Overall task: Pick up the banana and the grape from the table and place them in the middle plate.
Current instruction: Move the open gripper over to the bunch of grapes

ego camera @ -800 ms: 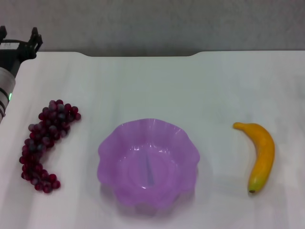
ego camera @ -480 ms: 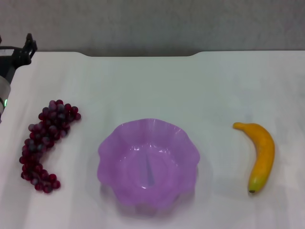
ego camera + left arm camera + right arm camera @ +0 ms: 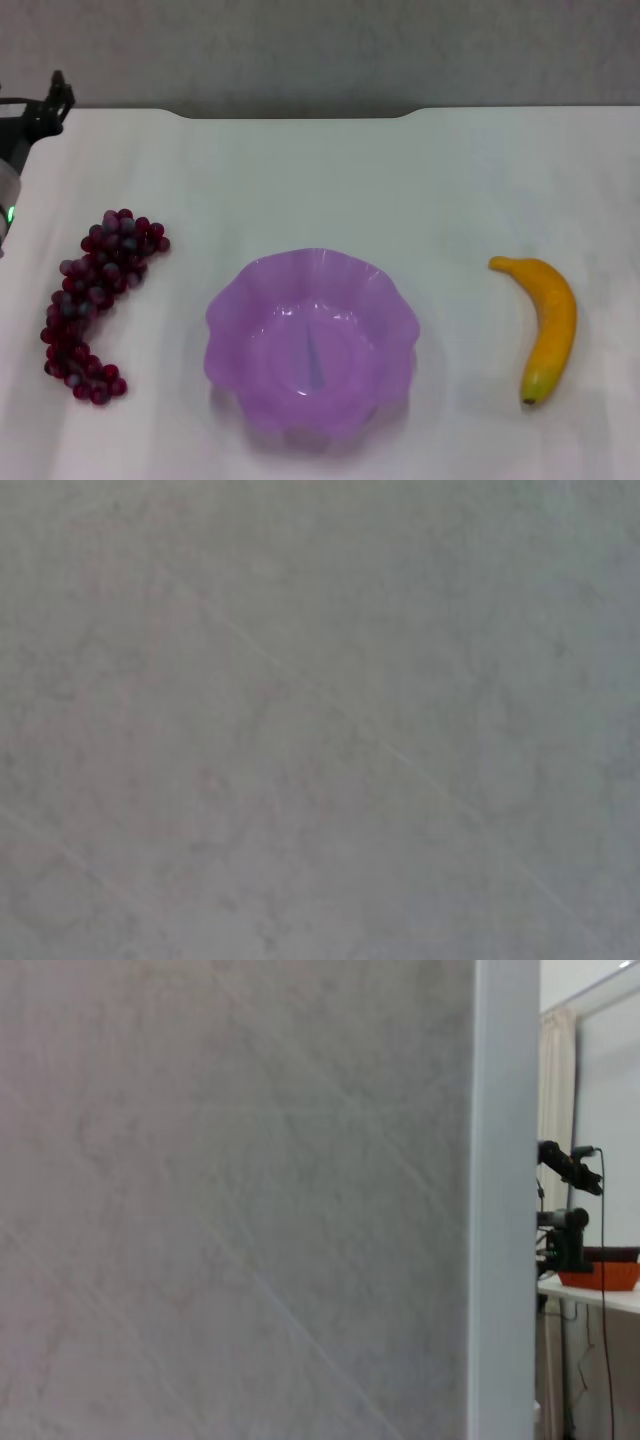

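Left claw (image 3: 50, 100) retreated to far-left edge, state unclear; white table (image 3: 320, 180), grey wall (image 3: 320, 50) behind.

Dark red-purple grape (image 3: 92, 305); translucent purple middle plate (image 3: 235, 300); yellow-orange banana (image 3: 548, 322); white table (image 3: 320, 180).

Left arm (image 3: 12, 150): black gripper end, white link w/ green LED
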`<state>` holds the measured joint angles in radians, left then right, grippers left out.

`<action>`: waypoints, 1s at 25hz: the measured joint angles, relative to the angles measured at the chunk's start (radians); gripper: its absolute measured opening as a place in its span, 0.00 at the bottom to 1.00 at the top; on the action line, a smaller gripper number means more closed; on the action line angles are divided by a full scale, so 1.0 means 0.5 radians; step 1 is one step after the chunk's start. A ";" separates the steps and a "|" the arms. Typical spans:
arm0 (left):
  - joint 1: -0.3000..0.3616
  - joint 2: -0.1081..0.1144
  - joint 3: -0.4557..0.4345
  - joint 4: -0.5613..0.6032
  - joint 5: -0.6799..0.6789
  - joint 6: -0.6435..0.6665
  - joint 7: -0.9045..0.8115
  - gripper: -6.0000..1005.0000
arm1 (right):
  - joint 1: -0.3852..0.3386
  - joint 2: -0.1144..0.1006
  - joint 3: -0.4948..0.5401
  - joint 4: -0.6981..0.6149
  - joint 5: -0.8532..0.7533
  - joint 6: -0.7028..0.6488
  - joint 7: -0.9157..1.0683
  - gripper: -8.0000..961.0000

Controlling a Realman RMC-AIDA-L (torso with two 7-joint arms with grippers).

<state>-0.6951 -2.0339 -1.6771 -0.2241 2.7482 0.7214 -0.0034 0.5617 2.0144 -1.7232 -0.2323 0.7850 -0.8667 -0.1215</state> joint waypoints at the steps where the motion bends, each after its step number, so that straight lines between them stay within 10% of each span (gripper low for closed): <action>1: -0.002 0.000 0.005 -0.013 0.006 -0.017 0.005 0.81 | -0.005 -0.001 0.000 0.001 -0.001 0.002 0.009 0.95; 25: 0.182 0.054 -0.198 -1.101 0.018 -1.691 0.421 0.79 | -0.014 -0.010 0.014 0.011 0.007 0.074 0.014 0.95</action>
<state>-0.6040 -2.0071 -1.7760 -0.7744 2.7571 -0.1242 0.2071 0.5550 2.0094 -1.7164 -0.2269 0.7885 -0.8297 -0.1146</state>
